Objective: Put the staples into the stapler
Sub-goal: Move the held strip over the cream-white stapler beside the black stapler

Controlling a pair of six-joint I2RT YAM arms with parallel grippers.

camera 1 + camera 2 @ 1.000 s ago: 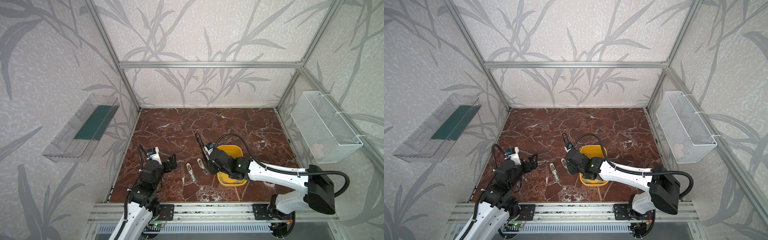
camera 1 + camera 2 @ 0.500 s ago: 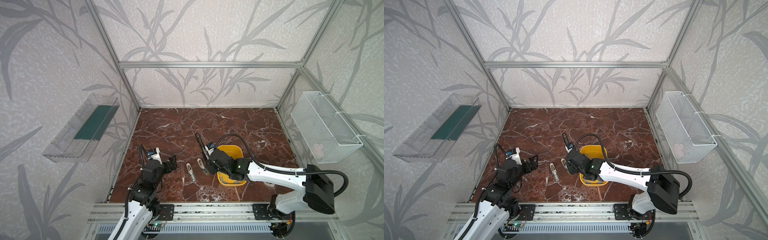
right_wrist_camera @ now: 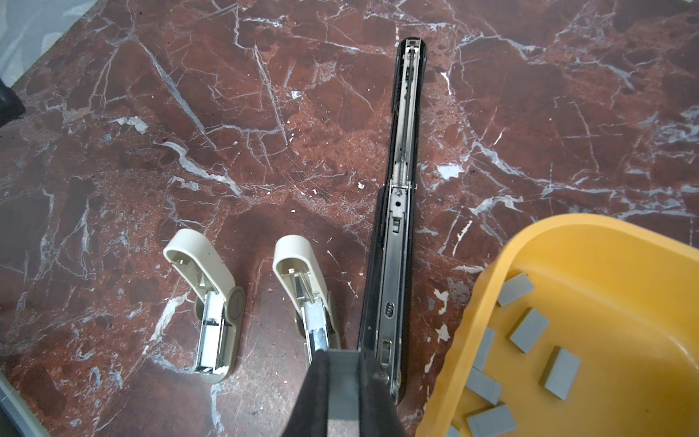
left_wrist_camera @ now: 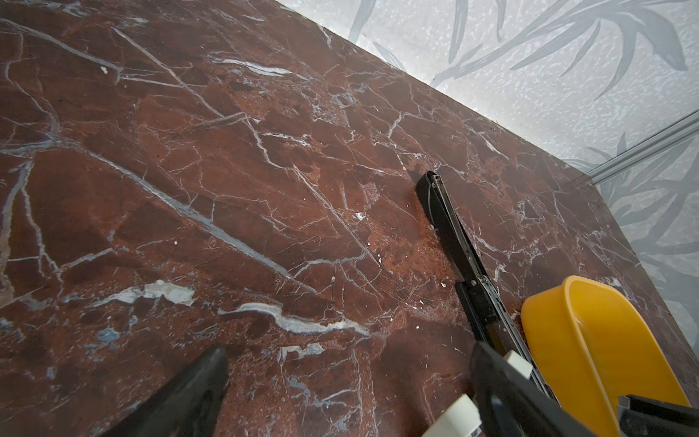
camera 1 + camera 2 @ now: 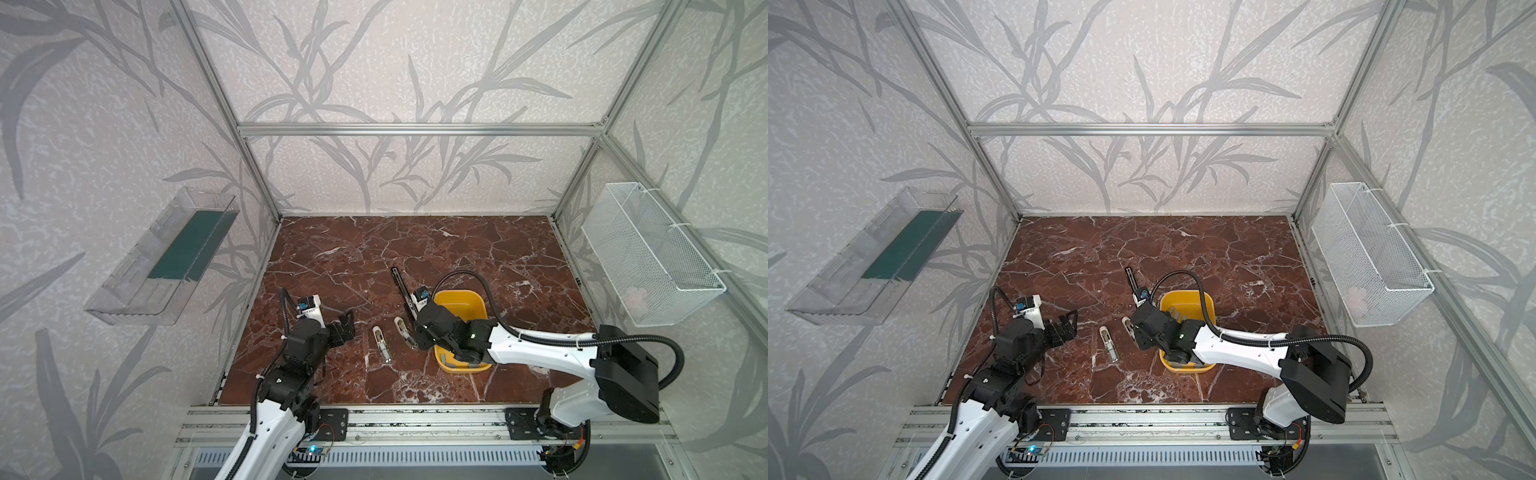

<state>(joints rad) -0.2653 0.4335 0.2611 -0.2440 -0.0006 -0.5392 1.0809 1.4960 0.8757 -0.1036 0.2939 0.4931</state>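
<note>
A long black stapler [image 3: 403, 181] lies opened flat on the marble, its metal channel facing up; it also shows in both top views [image 5: 400, 282] [image 5: 1131, 280]. Two cream mini staplers [image 3: 212, 302] [image 3: 306, 295] lie open beside it. Several grey staples [image 3: 529, 329] lie loose in the yellow bowl [image 3: 491, 272]. My right gripper [image 3: 342, 363] is shut on one grey staple strip [image 3: 342, 382], hovering low between the near ends of the black stapler and the closer cream one. My left gripper [image 5: 345, 328] [image 4: 351, 363] stands open and empty, left of the staplers.
The yellow bowl [image 5: 461, 297] sits right of the black stapler, under my right arm. A clear shelf [image 5: 166, 266] hangs on the left wall and a white mesh basket [image 5: 648, 257] on the right wall. Aluminium frame rails border the floor.
</note>
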